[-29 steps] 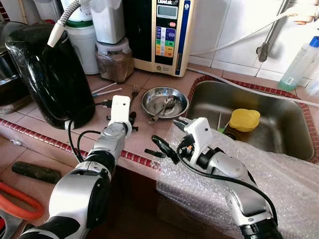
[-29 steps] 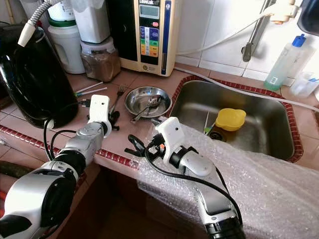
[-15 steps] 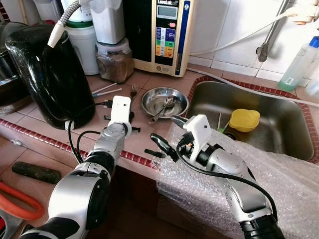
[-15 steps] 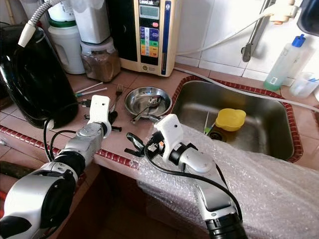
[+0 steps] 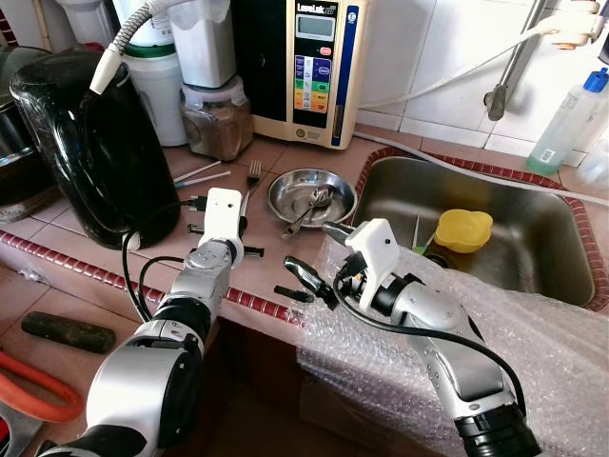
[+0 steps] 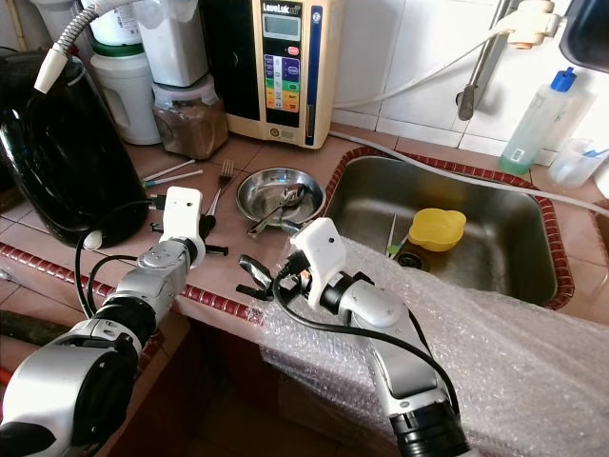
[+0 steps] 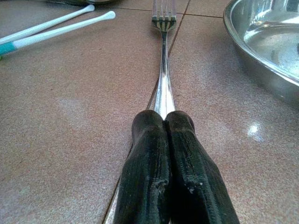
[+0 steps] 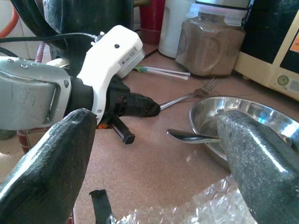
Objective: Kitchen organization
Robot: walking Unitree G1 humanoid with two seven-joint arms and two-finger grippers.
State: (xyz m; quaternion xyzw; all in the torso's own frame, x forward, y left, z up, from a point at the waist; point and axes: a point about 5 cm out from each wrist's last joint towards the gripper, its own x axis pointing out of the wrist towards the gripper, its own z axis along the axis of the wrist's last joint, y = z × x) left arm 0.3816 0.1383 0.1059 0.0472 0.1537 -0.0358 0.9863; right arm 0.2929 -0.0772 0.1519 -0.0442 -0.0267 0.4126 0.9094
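Observation:
A steel fork [image 7: 164,56] lies flat on the tiled counter beside a steel bowl [image 5: 283,193] that holds a spoon [image 5: 316,201]. My left gripper [image 7: 164,116] is shut, its two fingers pressed together and lying over the fork's handle; whether they pinch it is unclear. My right gripper [image 5: 320,255] hovers open just in front of the bowl, fingers [image 8: 261,158] spread wide, pointing at the left gripper [image 8: 142,105]. The right arm is held above bubble wrap [image 5: 533,333].
A black kettle [image 5: 90,143] stands at the left. A brown-powder jar [image 5: 217,119] and a water machine [image 5: 319,67] line the back. Two white sticks [image 5: 200,174] lie near the fork. The sink [image 5: 400,190] at the right holds a yellow cup [image 5: 464,228].
My right gripper has edged a little toward the bowl and stays open. The left gripper has stayed over the fork.

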